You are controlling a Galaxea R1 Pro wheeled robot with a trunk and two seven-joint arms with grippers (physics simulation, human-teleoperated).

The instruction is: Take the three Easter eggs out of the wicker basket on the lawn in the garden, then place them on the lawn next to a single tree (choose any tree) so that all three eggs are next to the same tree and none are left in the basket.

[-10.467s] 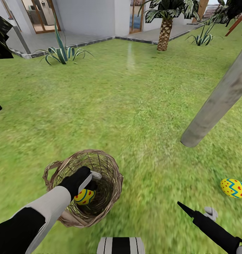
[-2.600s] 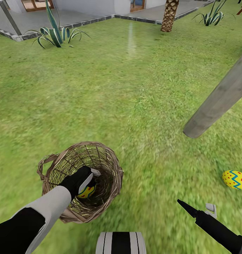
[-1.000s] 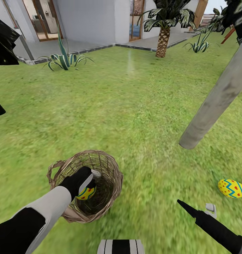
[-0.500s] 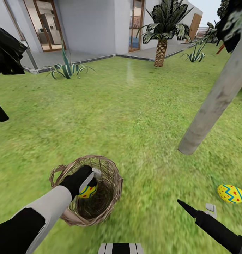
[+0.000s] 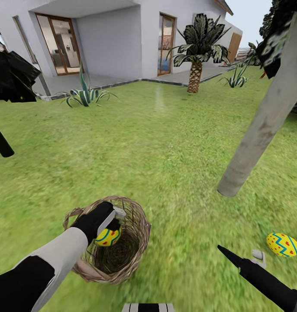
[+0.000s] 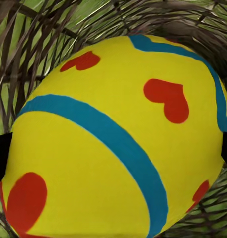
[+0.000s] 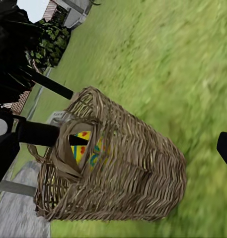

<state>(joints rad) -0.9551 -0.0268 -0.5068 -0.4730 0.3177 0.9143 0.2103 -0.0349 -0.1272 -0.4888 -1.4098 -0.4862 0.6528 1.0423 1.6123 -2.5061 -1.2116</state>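
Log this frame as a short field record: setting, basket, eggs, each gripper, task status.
setting: lawn in front of a white house
basket: wicker basket upright on the grass
egg in hand: Easter egg held over the basket opening
eggs on grass: egg near the grey tree trunk, a second one at the frame edge
left gripper: shut on the egg
right gripper: open, empty
status: unfinished

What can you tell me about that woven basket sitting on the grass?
The tan, round, bucket-shaped wicker basket stands upright on the mottled green lawn. Its open weave lets grass show through, and a loop handle sits at its rim. The left tool reaches into its mouth, closed on a yellow egg with blue zigzags and red hearts, at about rim height.
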